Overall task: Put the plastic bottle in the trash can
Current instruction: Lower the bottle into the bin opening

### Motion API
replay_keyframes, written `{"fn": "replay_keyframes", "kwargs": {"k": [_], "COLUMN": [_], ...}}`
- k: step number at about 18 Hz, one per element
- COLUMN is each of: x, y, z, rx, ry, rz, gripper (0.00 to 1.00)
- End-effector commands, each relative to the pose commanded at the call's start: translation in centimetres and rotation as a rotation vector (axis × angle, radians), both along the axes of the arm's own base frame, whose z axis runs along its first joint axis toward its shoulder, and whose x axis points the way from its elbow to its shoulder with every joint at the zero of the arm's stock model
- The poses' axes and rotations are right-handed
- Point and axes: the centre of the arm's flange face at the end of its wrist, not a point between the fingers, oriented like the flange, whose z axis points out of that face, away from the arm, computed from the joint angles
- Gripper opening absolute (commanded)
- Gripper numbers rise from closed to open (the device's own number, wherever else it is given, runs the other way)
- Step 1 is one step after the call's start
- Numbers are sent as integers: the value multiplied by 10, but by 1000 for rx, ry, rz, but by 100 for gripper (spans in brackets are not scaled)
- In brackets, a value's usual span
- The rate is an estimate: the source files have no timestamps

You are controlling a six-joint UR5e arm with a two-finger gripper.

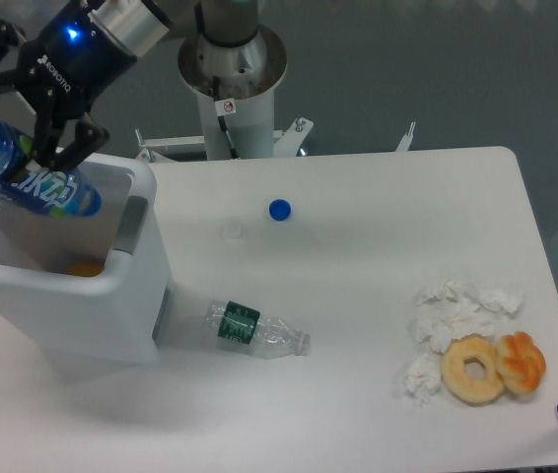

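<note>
The jaws are closed tight on the plastic bottle, with the black gripper at the top left, above the trash can. The bottle is blue and see-through, with a blue label and white letters on it. It is tilted, with its fat end up near the left edge and its neck end pointing down and to the right. It hangs in the air over the open top of the trash can, close to the back rim, and it is not inside yet. The trash can is a big white box with a grey panel on its right side, and something orange shows at the bottom inside it. The trash can sits on the left part of the white table. Just to the right of the trash can, a clear bottle with a dark green label lies on its side. Farther right of the trash can and nearer the back of the table is a small blue cap. Far to the right of the trash can are some crumpled white tissues, and a donut and a bread roll lie touching each other just beside the tissues.
</note>
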Motion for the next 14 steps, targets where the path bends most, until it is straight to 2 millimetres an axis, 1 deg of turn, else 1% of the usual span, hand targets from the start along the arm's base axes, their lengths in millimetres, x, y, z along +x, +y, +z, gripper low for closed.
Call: {"fn": "replay_keyframes", "kwargs": {"k": [5, 9, 14], "x": [-2, -2, -1], "y": [3, 7, 7], "z": [-6, -16, -28], "rx": [-9, -19, -33], "ry": [-5, -12, -24], "rz": [-1, -10, -11], "gripper": [78, 78, 78]}}
